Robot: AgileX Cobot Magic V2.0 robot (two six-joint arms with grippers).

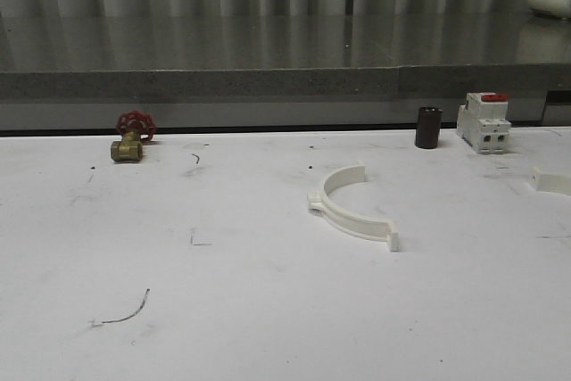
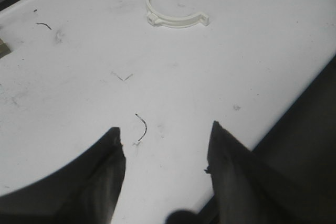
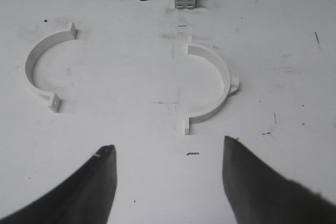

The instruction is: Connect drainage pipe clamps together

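Two white half-ring drainage pipe clamps lie apart on the white table. The right wrist view shows both, one clamp (image 3: pixel 27 72) off to one side and the other clamp (image 3: pixel 224 77) just beyond my open right gripper (image 3: pixel 168 144), their open sides facing each other. In the front view one clamp (image 1: pixel 319 201) lies mid-table, and a white piece (image 1: pixel 550 179) at the right edge looks like the second clamp's end. My left gripper (image 2: pixel 165 128) is open over bare table, with a clamp (image 2: pixel 176 23) far beyond it. Neither gripper holds anything.
A brass valve with a red handle (image 1: pixel 130 138) stands at the back left. A dark cylinder (image 1: pixel 428 127) and a white breaker with a red top (image 1: pixel 484 120) stand at the back right, beyond the clamps. A grey ledge (image 1: pixel 268 82) runs behind the table.
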